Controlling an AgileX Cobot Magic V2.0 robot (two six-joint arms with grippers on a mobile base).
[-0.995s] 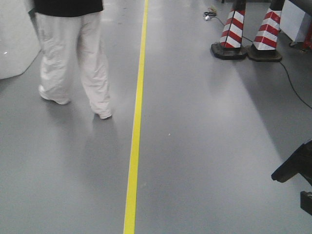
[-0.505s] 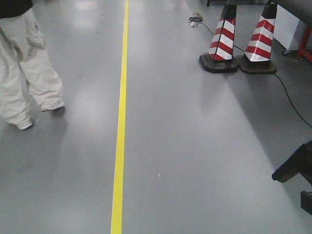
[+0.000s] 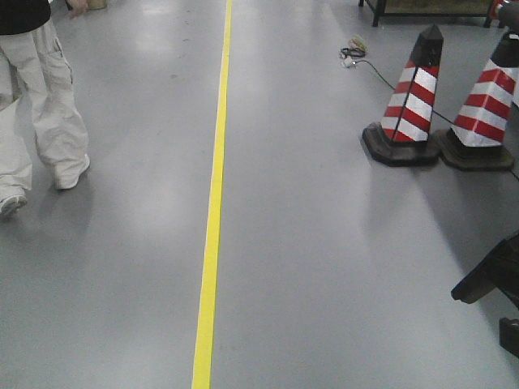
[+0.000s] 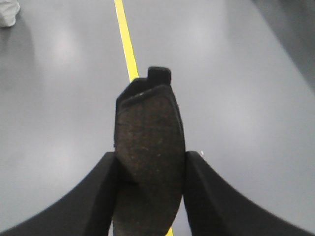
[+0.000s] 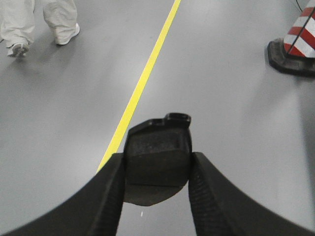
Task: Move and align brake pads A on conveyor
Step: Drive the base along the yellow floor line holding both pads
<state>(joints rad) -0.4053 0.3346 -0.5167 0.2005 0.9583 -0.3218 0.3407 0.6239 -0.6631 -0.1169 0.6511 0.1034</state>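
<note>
In the left wrist view a dark grey brake pad (image 4: 148,132) stands on end between my fingers, its tab pointing away, and my left gripper (image 4: 149,169) is shut on it. The right wrist view shows a second brake pad (image 5: 157,157) clamped in my right gripper (image 5: 156,169), which is shut on it. Both pads hang above the grey floor. The conveyor is out of view. At the right edge of the front view a black part of an arm (image 3: 495,279) shows.
A yellow floor line (image 3: 212,219) runs away from me. Two red-and-white cones (image 3: 409,109) with a cable (image 3: 381,73) stand at the right. A person in white trousers (image 3: 36,105) walks at the left. A rack leg (image 3: 377,12) is at the far back.
The view has swung: the cones and yellow line shifted in frame, cones now nearer and lower. The person walked from centre-left toward the left edge. Grippers' earlier state is not shown.
</note>
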